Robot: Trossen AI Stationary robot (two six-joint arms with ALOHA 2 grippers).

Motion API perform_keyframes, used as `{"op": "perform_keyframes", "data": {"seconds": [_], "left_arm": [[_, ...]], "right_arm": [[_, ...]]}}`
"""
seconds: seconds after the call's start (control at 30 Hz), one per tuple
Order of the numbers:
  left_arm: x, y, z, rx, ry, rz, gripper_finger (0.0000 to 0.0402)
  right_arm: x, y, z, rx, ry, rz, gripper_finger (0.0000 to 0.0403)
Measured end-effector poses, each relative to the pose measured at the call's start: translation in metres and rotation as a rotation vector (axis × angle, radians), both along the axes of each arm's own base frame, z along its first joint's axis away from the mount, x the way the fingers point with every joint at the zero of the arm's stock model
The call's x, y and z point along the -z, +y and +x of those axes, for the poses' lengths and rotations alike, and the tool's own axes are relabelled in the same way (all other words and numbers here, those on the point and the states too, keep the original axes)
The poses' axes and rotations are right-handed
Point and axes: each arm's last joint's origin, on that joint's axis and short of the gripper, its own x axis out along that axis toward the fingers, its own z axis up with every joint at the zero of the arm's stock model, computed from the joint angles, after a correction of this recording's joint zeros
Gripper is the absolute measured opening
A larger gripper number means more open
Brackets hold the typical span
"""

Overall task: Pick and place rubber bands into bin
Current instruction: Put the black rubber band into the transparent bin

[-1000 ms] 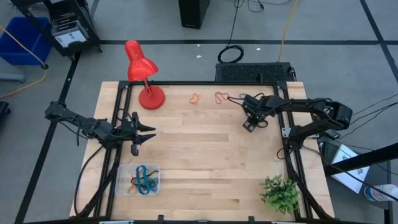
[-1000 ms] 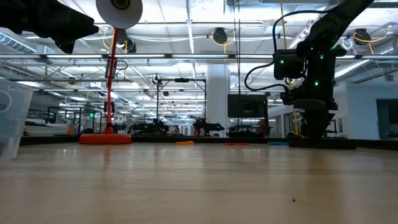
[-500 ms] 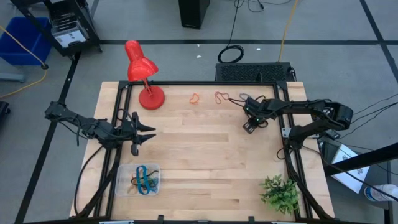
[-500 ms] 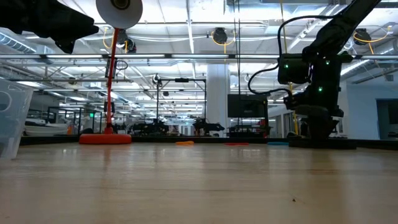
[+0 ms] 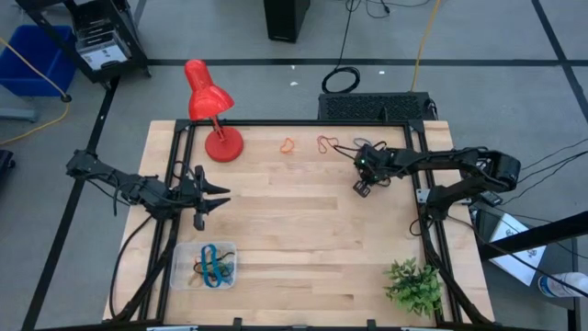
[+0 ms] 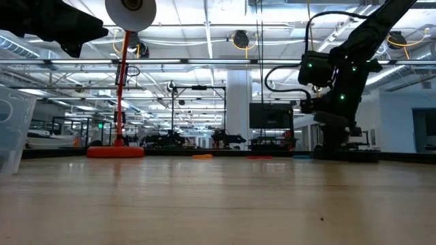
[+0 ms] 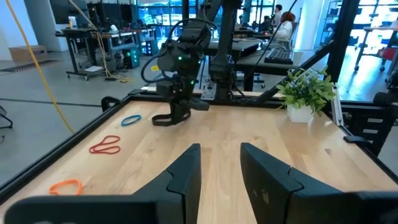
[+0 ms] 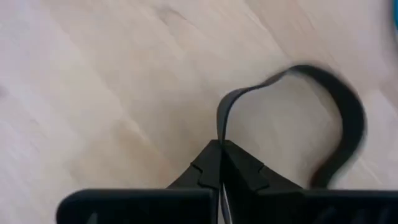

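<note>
My right gripper is down at the tabletop near the far right, shut on a black rubber band whose loop spreads over the wood in front of the fingers. Along the far edge lie an orange band, a red band and a blue band. The clear bin stands near the front left with several bands in it. My left gripper hovers open and level above the table's left side, with nothing between its fingers. My right gripper pinches one strand of the black band between its two fingertips. The fingers come steeply from above, slanting down at the table. The strand rises into the fingertips, and the rest of the loop lies slack on the wood.
A red desk lamp stands at the far left corner. A small green plant stands at the near right corner. A raised black frame borders the table.
My right gripper has shut on the black band. It has tipped at the wrist and shifted slightly toward the table's left edge, staying low at the tabletop.
</note>
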Motion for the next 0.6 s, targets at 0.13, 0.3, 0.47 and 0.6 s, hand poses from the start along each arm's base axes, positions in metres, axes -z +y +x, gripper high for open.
{"op": "perform_keyframes", "data": {"seconds": [0.13, 0.3, 0.47, 0.6], "left_arm": [[0.000, 0.000, 0.000, 0.000, 0.000, 0.001, 0.0120], [0.002, 0.000, 0.000, 0.000, 0.020, 0.010, 0.0120], [0.002, 0.000, 0.000, 0.000, 0.019, 0.007, 0.0120], [0.002, 0.000, 0.000, 0.000, 0.019, 0.007, 0.0120]], "right_arm": [[-0.009, 0.004, 0.007, -0.047, -0.069, -0.040, 0.0002], [-0.040, 0.009, 0.011, -0.078, -0.218, -0.110, 0.0001], [-0.078, 0.022, 0.006, -0.124, -0.407, -0.188, 0.0001], [-0.109, 0.038, -0.001, -0.213, -0.592, -0.274, 0.0001]]}}
